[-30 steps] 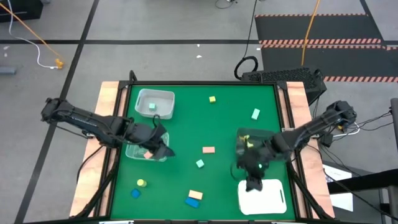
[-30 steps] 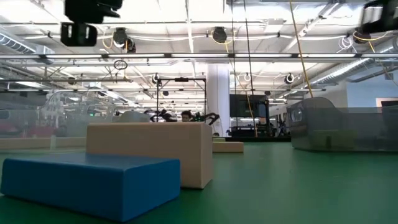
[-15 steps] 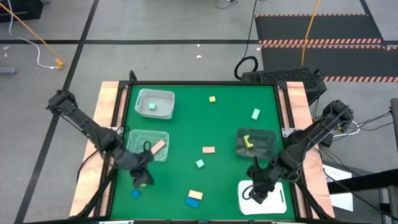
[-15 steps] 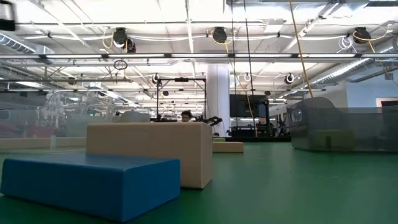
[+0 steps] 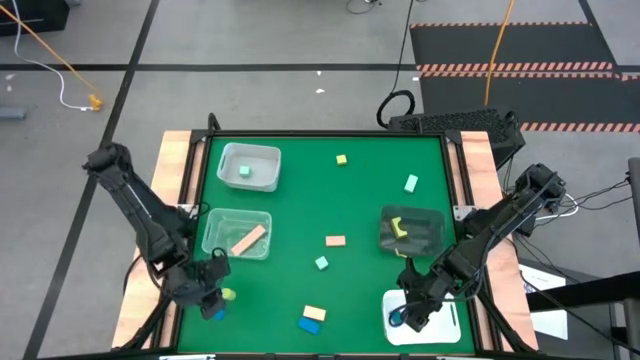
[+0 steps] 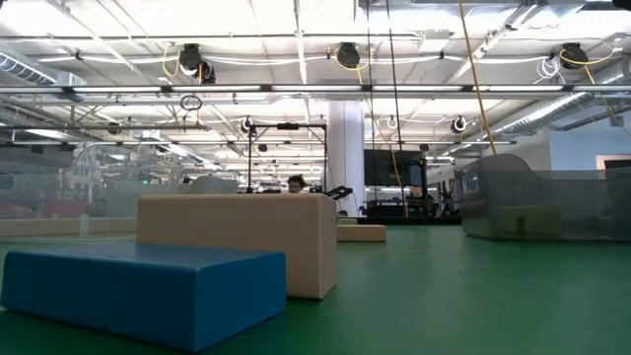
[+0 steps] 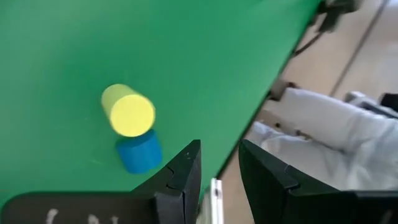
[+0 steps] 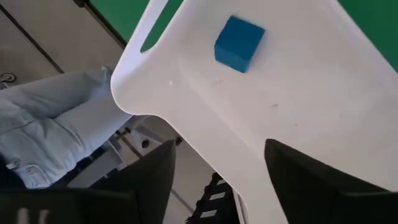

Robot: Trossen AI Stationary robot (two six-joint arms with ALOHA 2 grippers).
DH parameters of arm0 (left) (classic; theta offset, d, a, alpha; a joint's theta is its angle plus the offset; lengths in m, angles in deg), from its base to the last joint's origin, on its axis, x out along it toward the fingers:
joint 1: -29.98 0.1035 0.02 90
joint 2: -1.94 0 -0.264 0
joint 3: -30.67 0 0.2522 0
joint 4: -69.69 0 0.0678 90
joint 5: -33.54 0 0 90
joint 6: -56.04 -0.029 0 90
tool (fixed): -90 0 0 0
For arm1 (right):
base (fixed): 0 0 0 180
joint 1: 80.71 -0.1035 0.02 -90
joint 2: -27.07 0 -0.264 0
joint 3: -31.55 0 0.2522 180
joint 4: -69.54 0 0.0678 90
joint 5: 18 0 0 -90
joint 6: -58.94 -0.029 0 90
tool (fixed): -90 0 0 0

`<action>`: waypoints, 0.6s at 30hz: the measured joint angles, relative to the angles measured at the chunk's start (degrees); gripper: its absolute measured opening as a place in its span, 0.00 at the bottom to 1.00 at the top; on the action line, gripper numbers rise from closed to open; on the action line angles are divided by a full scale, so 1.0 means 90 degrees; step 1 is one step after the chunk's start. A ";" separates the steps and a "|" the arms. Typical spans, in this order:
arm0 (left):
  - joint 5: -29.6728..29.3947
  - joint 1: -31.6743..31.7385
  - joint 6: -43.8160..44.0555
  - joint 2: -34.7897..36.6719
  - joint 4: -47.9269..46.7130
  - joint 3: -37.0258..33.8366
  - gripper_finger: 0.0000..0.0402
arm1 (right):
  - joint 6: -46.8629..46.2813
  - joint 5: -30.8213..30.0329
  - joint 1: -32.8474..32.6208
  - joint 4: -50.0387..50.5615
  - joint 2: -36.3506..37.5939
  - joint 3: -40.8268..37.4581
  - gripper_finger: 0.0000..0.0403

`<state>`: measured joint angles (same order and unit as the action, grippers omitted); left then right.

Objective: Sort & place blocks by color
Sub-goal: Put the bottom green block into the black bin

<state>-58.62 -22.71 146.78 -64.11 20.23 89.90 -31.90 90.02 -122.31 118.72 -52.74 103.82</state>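
Note:
My left gripper (image 5: 212, 298) (image 7: 219, 171) hovers at the table's near left corner, beside a yellow cylinder block (image 7: 129, 111) and a blue block (image 7: 140, 151) that lie on the green mat. Its fingers stand a narrow gap apart with nothing between them. My right gripper (image 5: 405, 318) (image 8: 233, 180) hangs partly open over the left end of the white tray (image 8: 298, 106). A blue cube (image 8: 239, 42) rests on that tray, clear of the fingers. Neither gripper shows in the low view.
One clear bin (image 5: 262, 222) holds a salmon bar (image 5: 248, 238), the far-left bin (image 5: 262, 153) a mint block, the right bin (image 5: 425, 215) a yellow block (image 5: 398, 228). Loose blocks lie mid-table; a tan block (image 5: 314, 313) and blue bar (image 5: 310, 325) sit near the front edge. A person's legs (image 8: 56, 118) are beyond the near edge.
My left arm has swung from over the salmon bar's bin toward the near left corner and sunk beside the yellow and blue blocks. My right arm has swung from the yellow block's bin toward the near edge, over the white tray, where the blue cube now lies.

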 joint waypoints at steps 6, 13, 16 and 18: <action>0.0118 -0.0039 0.0422 -0.0522 -0.0020 0.0000 0.27 | 0.0006 0.0003 0.0000 -0.0132 0.0000 0.0000 0.64; 0.0198 -0.0043 0.0952 -0.0575 -0.0027 0.0000 0.27 | 0.0022 0.0005 0.0002 -0.0488 0.0000 0.0000 0.63; 0.0190 -0.0016 0.1429 -0.0572 -0.0204 0.0000 0.27 | 0.0019 0.0005 0.0000 -0.0783 0.0000 0.0000 0.63; 0.0190 0.0019 0.1835 -0.0575 -0.0286 0.0000 0.27 | 0.0023 0.0005 0.0002 -0.1024 0.0000 0.0000 0.63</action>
<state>-56.91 -22.53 163.30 -69.28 17.66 89.90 -31.69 90.07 -122.29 109.50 -52.74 103.82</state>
